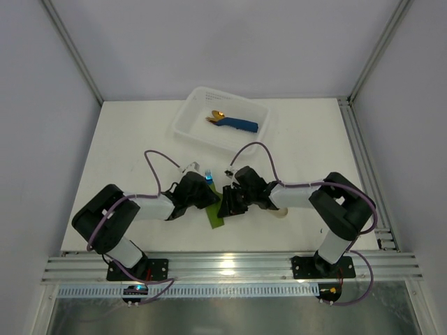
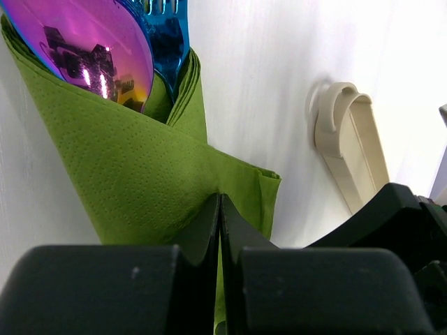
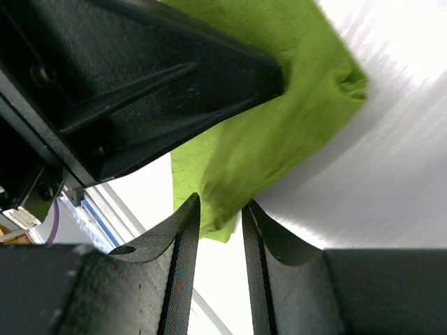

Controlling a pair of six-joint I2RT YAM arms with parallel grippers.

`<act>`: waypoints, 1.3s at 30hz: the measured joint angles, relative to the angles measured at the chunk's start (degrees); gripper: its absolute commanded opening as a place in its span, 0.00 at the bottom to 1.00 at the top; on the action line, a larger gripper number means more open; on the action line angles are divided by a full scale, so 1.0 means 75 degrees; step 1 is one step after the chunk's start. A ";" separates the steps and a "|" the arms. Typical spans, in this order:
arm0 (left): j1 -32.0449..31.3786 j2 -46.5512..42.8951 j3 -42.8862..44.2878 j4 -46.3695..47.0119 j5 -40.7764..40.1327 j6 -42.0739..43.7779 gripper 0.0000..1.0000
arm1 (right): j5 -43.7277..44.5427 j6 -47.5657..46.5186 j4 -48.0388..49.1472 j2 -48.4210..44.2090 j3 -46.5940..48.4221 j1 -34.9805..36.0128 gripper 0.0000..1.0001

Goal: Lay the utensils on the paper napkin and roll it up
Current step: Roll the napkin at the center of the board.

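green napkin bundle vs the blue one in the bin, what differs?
The green napkin wraps rainbow utensils; the blue napkin wraps gold cutlery. The green napkin lies on the table, pinched by the left gripper; the blue napkin sits untouched in the white bin. Both are wrapped round cutlery with heads poking out.

The paper napkin [image 2: 140,174] is thin olive-green paper, matt, with a fine embossed dot texture and soft creases. The utensils [image 2: 91,49] wrapped in it are polished metal with a mirror-glossy iridescent finish, purple-pink on the spoon bowl and blue on the fork. The left gripper [image 2: 220,202] and right gripper [image 3: 220,206] are matt black and plastic-looking, the table [image 2: 279,56] is white, smooth and matt, the beige oblong piece [image 2: 349,146] on the right looks like smooth, slightly glossy plastic, and the far tray [image 1: 183,117] is translucent white plastic.
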 measured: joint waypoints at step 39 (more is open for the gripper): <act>0.0000 -0.0915 0.0093 -0.0909 0.0000 0.0452 0.09 | 0.0117 0.0230 0.0455 0.0280 0.0009 0.0216 0.03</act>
